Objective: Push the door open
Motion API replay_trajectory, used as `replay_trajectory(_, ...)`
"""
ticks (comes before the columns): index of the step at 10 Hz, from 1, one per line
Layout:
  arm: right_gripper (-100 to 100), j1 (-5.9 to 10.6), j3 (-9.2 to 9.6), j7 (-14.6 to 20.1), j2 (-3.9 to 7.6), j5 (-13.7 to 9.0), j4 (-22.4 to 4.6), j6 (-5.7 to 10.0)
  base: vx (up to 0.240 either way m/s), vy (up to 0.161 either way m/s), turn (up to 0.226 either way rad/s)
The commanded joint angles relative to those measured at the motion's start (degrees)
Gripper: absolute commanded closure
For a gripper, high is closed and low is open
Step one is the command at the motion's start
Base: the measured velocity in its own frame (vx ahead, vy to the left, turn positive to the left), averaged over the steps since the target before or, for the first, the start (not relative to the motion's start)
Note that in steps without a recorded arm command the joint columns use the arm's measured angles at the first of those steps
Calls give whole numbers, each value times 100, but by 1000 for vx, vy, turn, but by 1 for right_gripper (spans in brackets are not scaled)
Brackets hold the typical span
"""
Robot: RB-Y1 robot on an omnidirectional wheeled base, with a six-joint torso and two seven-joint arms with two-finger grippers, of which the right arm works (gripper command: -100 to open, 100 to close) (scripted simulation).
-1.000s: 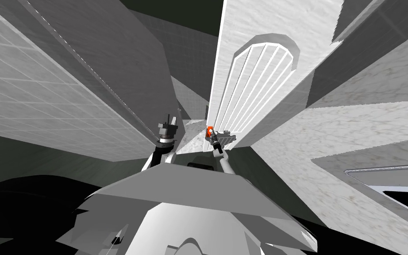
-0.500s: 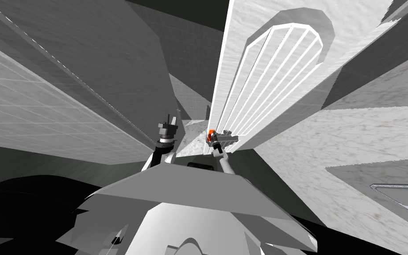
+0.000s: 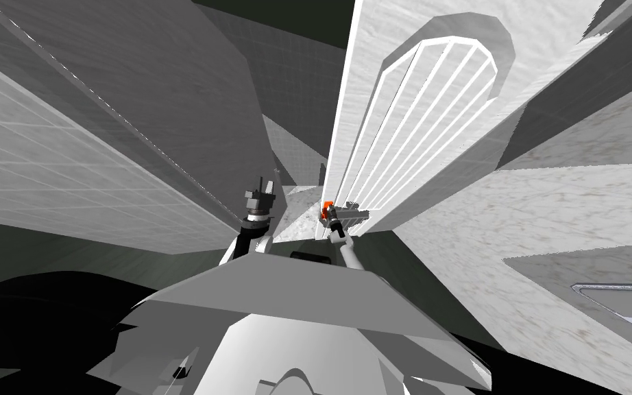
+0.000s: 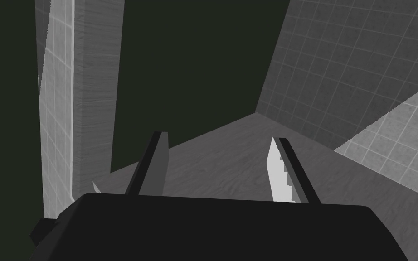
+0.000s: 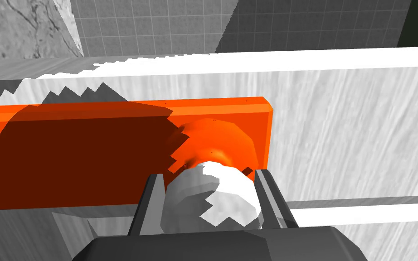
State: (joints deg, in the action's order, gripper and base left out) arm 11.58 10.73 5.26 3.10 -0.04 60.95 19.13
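A white door [image 3: 410,103] with an arched, ribbed panel stands ahead and to the right. Its edge carries an orange plate [image 5: 90,154] with a round grey-white knob [image 5: 212,199]. My right gripper [image 5: 209,176] is shut on that knob, one finger pressing each side. In the head view the right gripper [image 3: 330,210] sits at the door's lower left edge by the orange plate [image 3: 324,204]. My left gripper [image 3: 261,190] hangs raised to the left, away from the door. In its own wrist view the left gripper [image 4: 218,137] is open with nothing between its fingers.
A tiled wall [image 3: 47,171] and a plain grey wall [image 3: 171,89] run close along my left. A mottled white wall [image 3: 548,206] flanks the right. A narrow strip of pale floor [image 3: 297,223] shows through the gap beside the door's edge.
Over the first half second the whole head view shifted and the door's arched panel came to stand higher and further right. Since then nothing has visibly moved; the right gripper stays on the knob.
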Motion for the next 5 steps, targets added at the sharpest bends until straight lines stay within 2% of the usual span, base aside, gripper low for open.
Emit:
replay_trajectory(1,100,-4,2,5,-4,-2,5,8,0,0,0)
replay_trajectory(3,100,9,-95,-26,44,-12,-20,3,101,76,-41)
replay_trajectory(5,100,21,-198,-54,82,-25,-41,6,166,88,-36)
